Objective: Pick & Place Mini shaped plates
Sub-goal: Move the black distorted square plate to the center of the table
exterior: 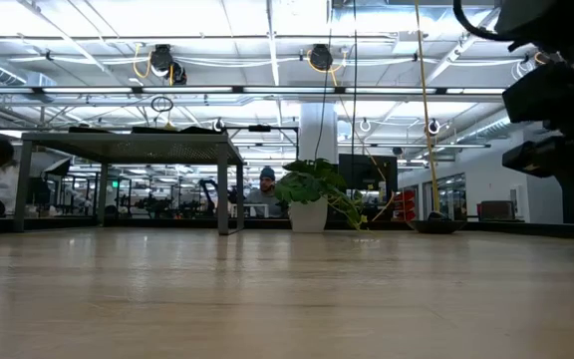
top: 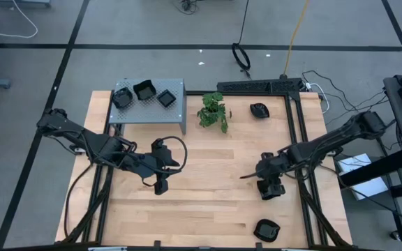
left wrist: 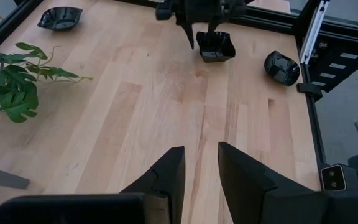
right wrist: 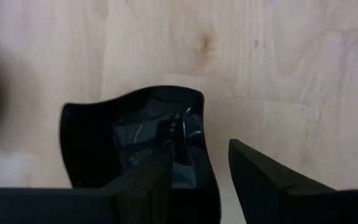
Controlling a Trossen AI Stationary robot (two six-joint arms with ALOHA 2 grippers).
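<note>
Wooden tabletop: the right gripper stands low over a square black plate at the table's right side, one finger inside its rim, jaws spread, unclosed. Left gripper, also spread, waits mid-table, farther off.

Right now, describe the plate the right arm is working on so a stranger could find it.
Start at the wooden table and go to its right side, where the right end effector reaches down. The plate sits there: glossy black, squarish with wavy edges. Unlike the other loose plates, it has one finger inside it.
</note>
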